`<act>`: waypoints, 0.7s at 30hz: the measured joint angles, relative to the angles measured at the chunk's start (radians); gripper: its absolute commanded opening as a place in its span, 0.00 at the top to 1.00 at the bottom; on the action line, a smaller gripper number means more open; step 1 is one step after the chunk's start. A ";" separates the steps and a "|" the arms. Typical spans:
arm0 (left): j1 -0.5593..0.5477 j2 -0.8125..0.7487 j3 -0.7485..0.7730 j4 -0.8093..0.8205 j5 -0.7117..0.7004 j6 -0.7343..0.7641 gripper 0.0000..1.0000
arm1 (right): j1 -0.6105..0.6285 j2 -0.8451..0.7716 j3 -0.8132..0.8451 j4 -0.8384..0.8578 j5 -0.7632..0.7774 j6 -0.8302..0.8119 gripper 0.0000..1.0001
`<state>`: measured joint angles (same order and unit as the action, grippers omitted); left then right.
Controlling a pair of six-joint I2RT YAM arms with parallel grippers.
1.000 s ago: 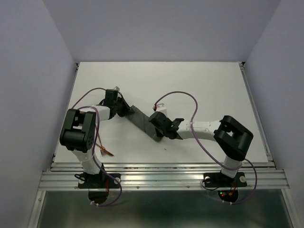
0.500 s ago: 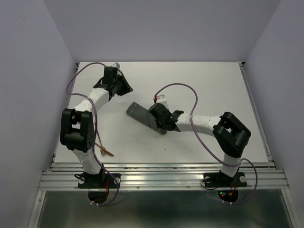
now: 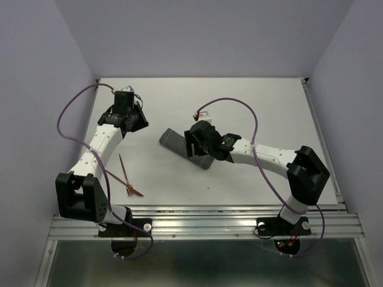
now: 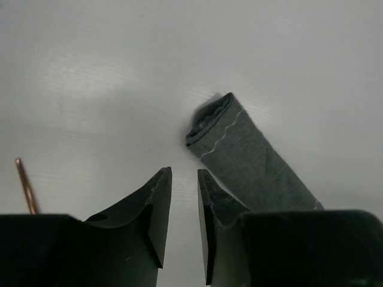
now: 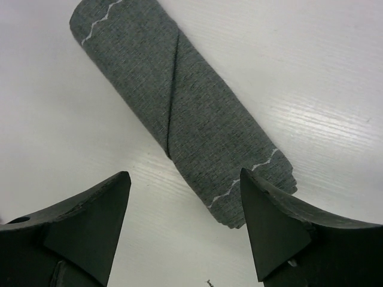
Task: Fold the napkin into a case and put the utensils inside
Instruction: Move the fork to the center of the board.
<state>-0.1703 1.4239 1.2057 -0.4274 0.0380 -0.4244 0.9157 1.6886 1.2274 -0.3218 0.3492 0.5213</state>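
Well off to the left of the case, and lower in the overhead view: the utensils (image 3: pixel 124 177), two thin copper-brown pieces lying close together at an angle on the white table (image 3: pixel 263 101), fork tines at the lower end, touched by neither gripper. Only one copper tip of them peeking in at the left margin of the left wrist view. Also left of the case but higher in the overhead view, well apart from it – the left gripper (image 3: pixel 141 122), nosed toward the case's left end, jaws drawn in to a narrow slit, nothing between them. Then the case (image 3: pixel 172 141) itself: a narrow grey-green pouch lying flat on the table, slanting from upper left to lower right, pale wavy stitching across both ends, one long diagonal fold line down the upper face, left end showing rolled layers. Over the case's right end, the right gripper (image 3: pixel 200 152) – fingers (image 5: pixel 90 221) spread wide, one over the cloth, the other over bare table beside it, gripping nothing; contact with the case impossible to tell.
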 measured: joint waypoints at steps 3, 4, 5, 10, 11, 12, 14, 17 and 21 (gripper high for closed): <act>0.047 -0.066 -0.096 -0.057 -0.050 -0.013 0.58 | 0.000 0.008 0.000 -0.001 -0.044 -0.002 0.20; 0.064 -0.082 -0.124 -0.080 -0.068 -0.022 0.52 | 0.000 0.010 0.000 -0.001 -0.054 -0.004 0.20; 0.084 -0.097 -0.152 -0.100 -0.085 -0.031 0.49 | 0.000 0.014 0.000 -0.001 -0.067 -0.005 0.20; 0.198 -0.128 -0.245 -0.176 -0.142 -0.083 0.44 | 0.000 0.019 0.000 0.012 -0.117 -0.032 0.19; 0.216 -0.133 -0.264 -0.185 -0.153 -0.103 0.43 | 0.000 0.019 0.000 0.019 -0.124 -0.038 0.19; 0.236 -0.142 -0.286 -0.188 -0.167 -0.127 0.41 | 0.000 0.019 0.000 0.024 -0.126 -0.045 0.19; 0.256 -0.171 -0.341 -0.198 -0.185 -0.177 0.39 | 0.000 0.019 0.000 0.031 -0.129 -0.054 0.18; 0.256 -0.167 -0.364 -0.206 -0.185 -0.209 0.39 | 0.000 0.019 0.000 0.039 -0.130 -0.062 0.16; 0.256 -0.059 -0.362 -0.190 -0.186 -0.239 0.39 | 0.000 0.019 0.000 0.039 -0.133 -0.073 0.16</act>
<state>0.0856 1.3647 0.8440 -0.6170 -0.1478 -0.6632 0.9157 1.7077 1.2274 -0.2832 0.2161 0.4480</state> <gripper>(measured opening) 0.604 0.839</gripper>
